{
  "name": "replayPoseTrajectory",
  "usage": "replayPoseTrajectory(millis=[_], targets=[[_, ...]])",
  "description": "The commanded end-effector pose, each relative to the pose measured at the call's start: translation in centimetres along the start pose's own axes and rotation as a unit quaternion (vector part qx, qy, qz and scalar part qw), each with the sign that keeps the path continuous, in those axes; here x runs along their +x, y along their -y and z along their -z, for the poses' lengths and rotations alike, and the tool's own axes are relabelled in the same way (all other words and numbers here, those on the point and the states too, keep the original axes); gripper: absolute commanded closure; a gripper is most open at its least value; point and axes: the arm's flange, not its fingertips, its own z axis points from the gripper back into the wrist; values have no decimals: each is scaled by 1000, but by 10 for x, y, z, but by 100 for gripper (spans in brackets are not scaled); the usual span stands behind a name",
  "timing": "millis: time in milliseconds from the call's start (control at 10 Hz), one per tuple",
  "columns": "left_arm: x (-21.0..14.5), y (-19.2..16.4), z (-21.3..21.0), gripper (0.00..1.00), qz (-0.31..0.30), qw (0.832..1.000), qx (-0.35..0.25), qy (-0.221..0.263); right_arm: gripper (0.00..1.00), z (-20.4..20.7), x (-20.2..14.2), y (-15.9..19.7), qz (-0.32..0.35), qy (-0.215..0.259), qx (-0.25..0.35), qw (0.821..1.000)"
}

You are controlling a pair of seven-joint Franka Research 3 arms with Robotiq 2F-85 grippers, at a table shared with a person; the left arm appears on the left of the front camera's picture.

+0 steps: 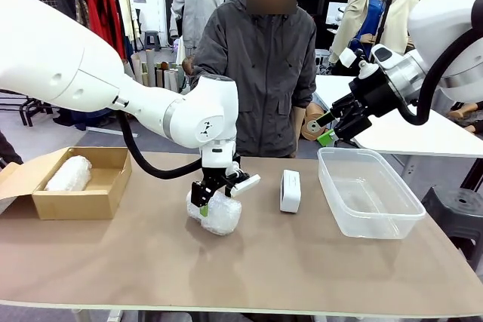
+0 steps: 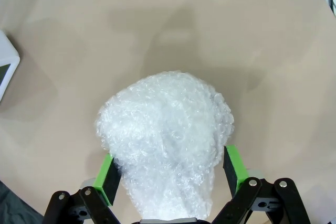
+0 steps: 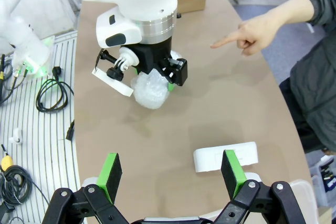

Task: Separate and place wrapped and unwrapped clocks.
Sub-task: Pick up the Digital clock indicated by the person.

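1. Step in hand, as judged: pick-up of the wrapped clock (image 1: 219, 216), which lies in the middle of the bench (image 1: 136, 262). The left claw (image 2: 171, 167) is set astride it, pads (image 2: 109, 179) apart, not clamped.
2. Next move called for: the claw closed gently, since bubble wrap gives, then a lift toward the cardboard box (image 1: 75, 205), where a second wrapped clock (image 1: 68, 173) is lying.
3. The bare clock (image 1: 290, 191) is stood on edge beside the clear tub (image 1: 336, 190), probably its destination.
4. The right claw (image 3: 170, 165) is held apart and raised, nothing gripped.
5. A person's hand (image 3: 252, 32) is pointed over the bench. No other obstruction is seen.
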Motion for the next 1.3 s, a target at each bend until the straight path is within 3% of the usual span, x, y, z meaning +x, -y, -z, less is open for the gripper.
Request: replayPoseTrajectory(millis=[0,500,1000,1200], targets=[[-6,0,6,0,-14,1000,1,-12,0,-1,1,1,-4,3,2,1000],[-13,2,14,0,-25,1000,-7,-17,0,-1,1,1,-4,3,2,1000],[-16,5,8,99,-35,999,-7,-18,0,-1,1,1,-4,3,2,1000],[-16,10,-13,100,-38,999,2,-13,0,-1,1,1,-4,3,2,1000]])
